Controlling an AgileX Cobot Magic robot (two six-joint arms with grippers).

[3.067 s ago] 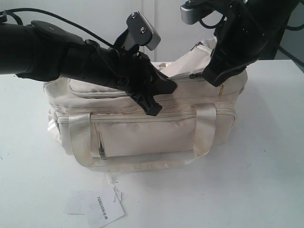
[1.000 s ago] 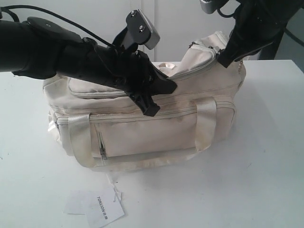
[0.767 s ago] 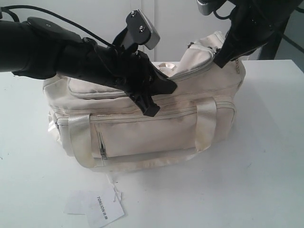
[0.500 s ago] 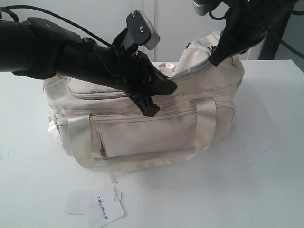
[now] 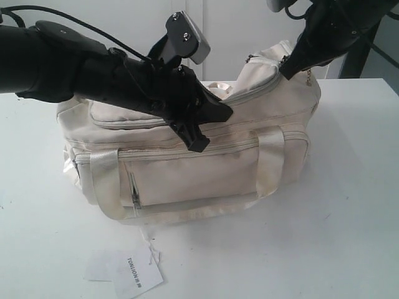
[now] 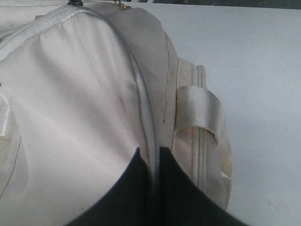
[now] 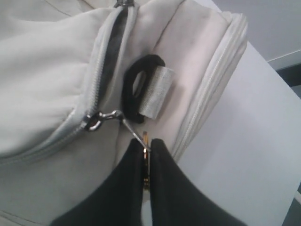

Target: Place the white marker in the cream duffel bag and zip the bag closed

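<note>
Zip-up time, both jaws pinched tight!
Right gripper [image 7: 146,143] nips the slim metal zip pull [image 7: 134,133] at the 1 o'clock end of the soft, saggy cream duffel bag [image 5: 187,180] on the bench [image 5: 349,237]; left gripper [image 6: 150,151] clamps its top seam. White marker: out of sight.

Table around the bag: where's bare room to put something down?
The widest bare table is on the exterior view's right, beside the bag. Another patch lies left of the bag. In front, the strip is cut short by the paper tag. Over the bag it is crowded: the left gripper and right gripper work there.
</note>
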